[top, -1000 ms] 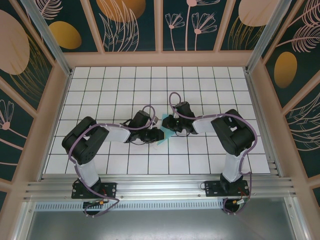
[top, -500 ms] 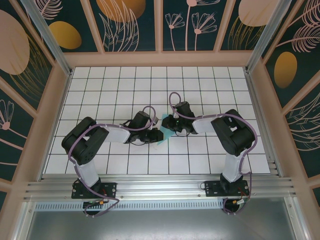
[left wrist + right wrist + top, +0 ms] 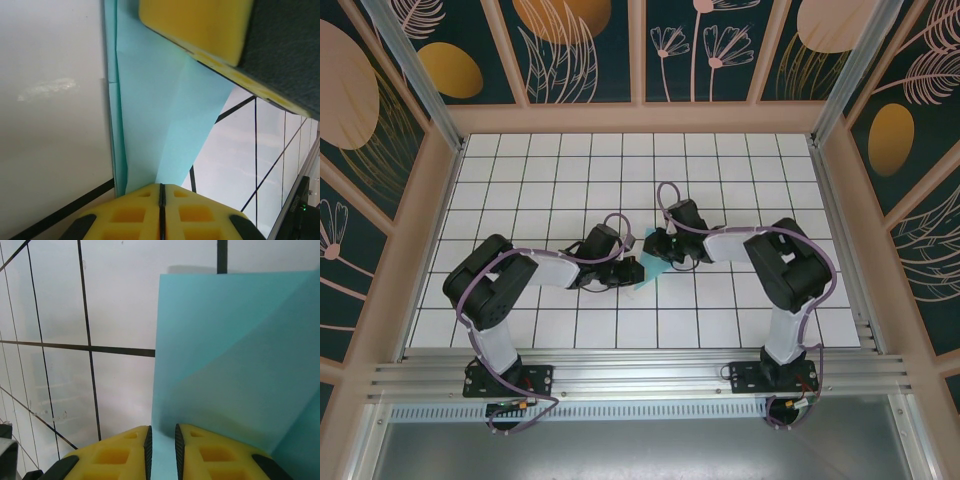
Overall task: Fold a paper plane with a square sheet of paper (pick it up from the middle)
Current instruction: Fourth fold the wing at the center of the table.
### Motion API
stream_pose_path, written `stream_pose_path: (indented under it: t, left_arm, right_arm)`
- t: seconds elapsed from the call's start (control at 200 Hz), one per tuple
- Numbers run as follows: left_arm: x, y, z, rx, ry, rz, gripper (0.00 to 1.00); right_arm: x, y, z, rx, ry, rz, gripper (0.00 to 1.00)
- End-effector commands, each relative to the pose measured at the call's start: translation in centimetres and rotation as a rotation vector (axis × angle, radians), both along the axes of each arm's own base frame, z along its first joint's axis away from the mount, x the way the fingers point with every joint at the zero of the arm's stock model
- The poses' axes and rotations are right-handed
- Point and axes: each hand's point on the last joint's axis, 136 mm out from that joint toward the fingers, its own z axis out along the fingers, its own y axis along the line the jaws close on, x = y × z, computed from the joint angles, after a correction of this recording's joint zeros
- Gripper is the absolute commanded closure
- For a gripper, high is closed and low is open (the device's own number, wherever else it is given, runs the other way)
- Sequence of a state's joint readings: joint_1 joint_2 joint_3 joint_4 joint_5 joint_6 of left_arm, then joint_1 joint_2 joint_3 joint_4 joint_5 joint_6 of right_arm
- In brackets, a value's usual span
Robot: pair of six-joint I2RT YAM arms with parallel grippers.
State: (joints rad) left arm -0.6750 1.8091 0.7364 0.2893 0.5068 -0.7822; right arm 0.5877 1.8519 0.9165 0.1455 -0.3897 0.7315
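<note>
The sheet of paper (image 3: 651, 267) is light cyan and partly folded, lying on the white grid table between the two grippers. In the left wrist view its layers (image 3: 160, 100) show a long diagonal crease and run into my left gripper (image 3: 161, 186), whose yellow jaws are pressed together on the paper's near edge. A yellow finger of the right gripper (image 3: 195, 25) rests over the paper's far end. In the right wrist view the paper (image 3: 235, 350) shows a diagonal fold. My right gripper (image 3: 163, 432) stands a narrow gap open, the paper's left edge running under that gap.
The white tiled table (image 3: 540, 170) is ringed by wooden walls (image 3: 640, 118) with floral panels. Both arms meet near the table's middle, the left gripper (image 3: 636, 272) and right gripper (image 3: 658, 250) almost touching. An aluminium rail (image 3: 640, 375) runs along the near edge.
My left gripper's jaws have closed onto the paper's edge. The right gripper's jaws have parted slightly. Both arms have hardly shifted.
</note>
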Motion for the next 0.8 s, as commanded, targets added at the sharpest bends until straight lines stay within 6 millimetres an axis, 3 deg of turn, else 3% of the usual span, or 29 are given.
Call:
stream_pose_path:
  t: [0.0,0.075,0.26,0.445,0.796]
  left_arm:
    - [-4.2,6.0,-7.4,0.299,0.184,0.051,0.88]
    - [-4.1,5.8,-7.4,0.297,0.185,0.051,0.88]
    - [-4.0,5.7,-7.4,0.295,0.185,0.046,0.89]
    - [-3.8,5.5,-7.3,0.292,0.183,0.044,0.89]
    - [-4.0,6.0,-7.8,0.317,0.188,0.047,0.9]
  right_arm:
    - [1.1,-0.8,3.1,-0.006,-0.067,-0.021,0.77]
    - [0.8,-1.2,3.5,0.011,-0.074,-0.027,0.78]
    - [-0.6,0.0,3.6,0.071,-0.063,0.042,0.86]
    - [-1.9,1.2,2.0,0.059,-0.024,0.082,0.89]
    - [-0.8,-0.6,-2.4,-0.035,0.018,0.011,0.88]
